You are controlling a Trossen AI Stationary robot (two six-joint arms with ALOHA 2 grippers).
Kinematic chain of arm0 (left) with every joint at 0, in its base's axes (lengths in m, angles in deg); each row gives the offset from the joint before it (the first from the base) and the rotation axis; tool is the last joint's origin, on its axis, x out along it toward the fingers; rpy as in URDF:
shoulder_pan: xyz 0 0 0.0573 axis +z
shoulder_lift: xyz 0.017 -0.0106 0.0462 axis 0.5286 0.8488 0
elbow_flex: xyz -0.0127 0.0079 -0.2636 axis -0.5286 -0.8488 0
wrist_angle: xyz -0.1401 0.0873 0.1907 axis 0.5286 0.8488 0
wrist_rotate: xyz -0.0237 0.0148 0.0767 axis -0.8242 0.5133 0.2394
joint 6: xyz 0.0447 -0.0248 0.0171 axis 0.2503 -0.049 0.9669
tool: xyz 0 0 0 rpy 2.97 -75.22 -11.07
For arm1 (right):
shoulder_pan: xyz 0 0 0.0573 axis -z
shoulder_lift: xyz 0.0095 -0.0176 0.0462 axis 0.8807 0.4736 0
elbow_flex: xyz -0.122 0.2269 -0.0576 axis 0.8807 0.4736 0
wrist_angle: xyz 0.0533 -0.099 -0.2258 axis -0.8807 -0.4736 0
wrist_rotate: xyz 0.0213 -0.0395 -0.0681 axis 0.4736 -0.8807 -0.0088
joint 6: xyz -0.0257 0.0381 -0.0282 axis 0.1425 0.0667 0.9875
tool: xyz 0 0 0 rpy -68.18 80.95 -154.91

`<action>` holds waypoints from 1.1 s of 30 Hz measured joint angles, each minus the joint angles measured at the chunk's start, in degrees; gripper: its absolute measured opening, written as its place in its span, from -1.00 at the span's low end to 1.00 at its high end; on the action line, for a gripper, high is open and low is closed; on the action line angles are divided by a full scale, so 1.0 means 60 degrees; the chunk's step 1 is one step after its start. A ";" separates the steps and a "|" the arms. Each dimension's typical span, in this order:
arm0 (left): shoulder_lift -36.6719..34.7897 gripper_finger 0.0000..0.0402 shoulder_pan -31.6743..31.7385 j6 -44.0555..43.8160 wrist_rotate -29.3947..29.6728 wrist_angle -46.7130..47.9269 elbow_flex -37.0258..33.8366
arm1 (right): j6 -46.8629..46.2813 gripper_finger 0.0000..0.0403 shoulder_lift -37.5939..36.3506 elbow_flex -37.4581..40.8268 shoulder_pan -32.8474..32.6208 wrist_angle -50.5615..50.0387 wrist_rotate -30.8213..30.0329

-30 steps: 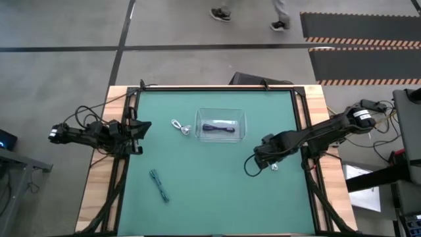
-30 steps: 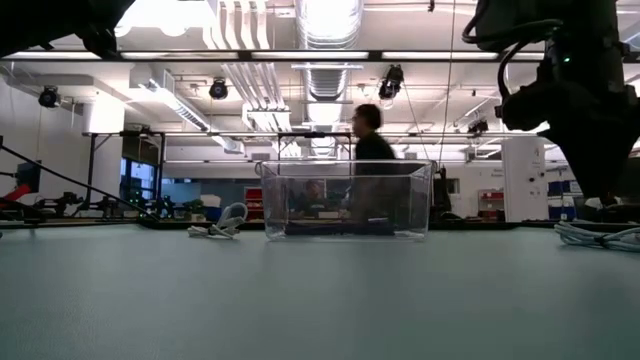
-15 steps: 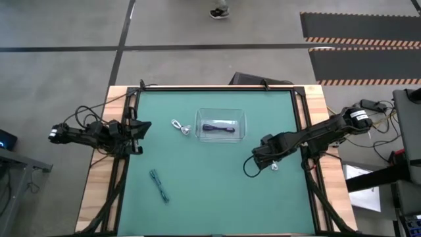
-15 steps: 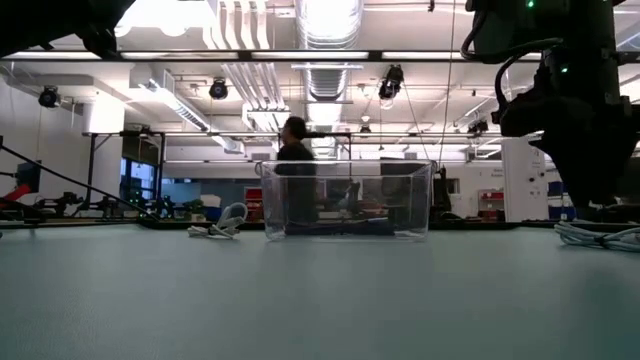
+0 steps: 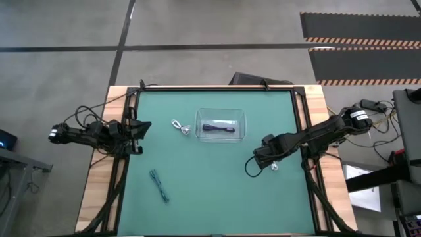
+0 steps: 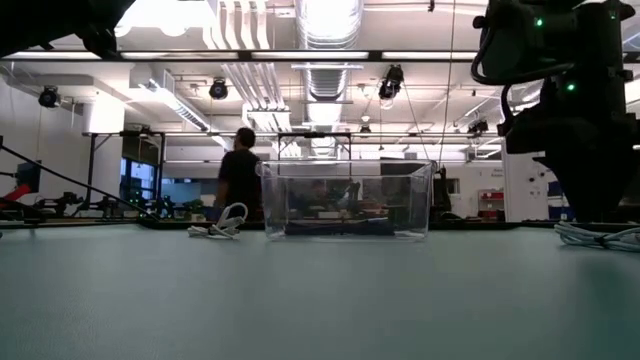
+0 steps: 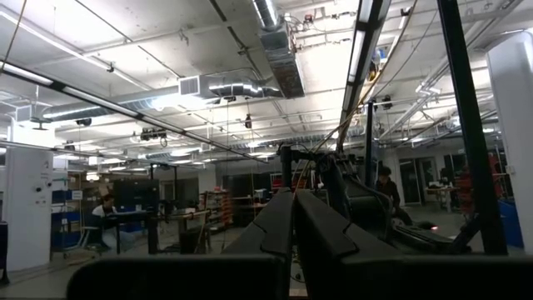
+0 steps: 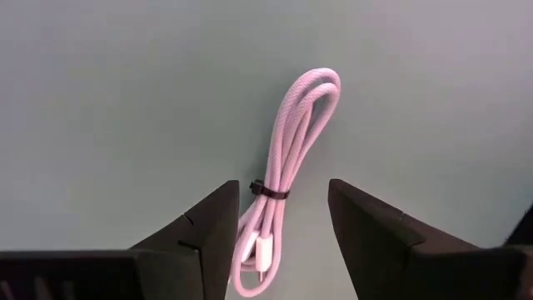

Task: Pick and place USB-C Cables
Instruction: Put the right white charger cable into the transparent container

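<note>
A pale white USB-C cable bundle (image 8: 287,158), tied at its middle, lies flat on the green table (image 5: 210,197) near the right edge. My right gripper (image 8: 283,190) points down over it, open, with one finger on either side and clear of it. It also shows above the cable (image 6: 600,236) in the low view. A black cable (image 5: 219,128) lies in the clear box (image 5: 241,125). A second white cable (image 5: 181,126) lies left of the box. A teal cable (image 5: 158,185) lies near the front left. My left gripper (image 7: 293,225) is shut and raised at the left edge.
The clear box (image 6: 347,200) stands at the far middle of the table. A thin black loop of arm wiring (image 5: 248,169) hangs beside my right gripper. The table's dark frame rails (image 5: 306,131) run along both sides. A person (image 6: 240,170) walks in the room behind.
My right gripper has sunk a little toward the white cable at the right edge. The cables and the box have stayed in place. A person in the room behind has walked from right to left.
</note>
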 joint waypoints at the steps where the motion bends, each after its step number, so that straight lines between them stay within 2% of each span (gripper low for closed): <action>1: 0.0000 -1.00 0.0004 0.0000 0.0000 -0.0004 0.0003 | 0.0001 -0.12 -0.0001 0.0065 0.0000 0.0099 0.0000; 22: 0.0000 -1.00 0.0000 0.0000 0.0000 0.0000 0.0001 | 0.0002 -0.13 -0.0010 0.1140 -0.0004 0.1500 0.0017; 33: 0.0000 -1.00 0.0004 0.0004 0.0004 -0.0004 0.0000 | 0.0054 -0.36 -0.0023 0.1258 -0.0007 0.1739 0.0007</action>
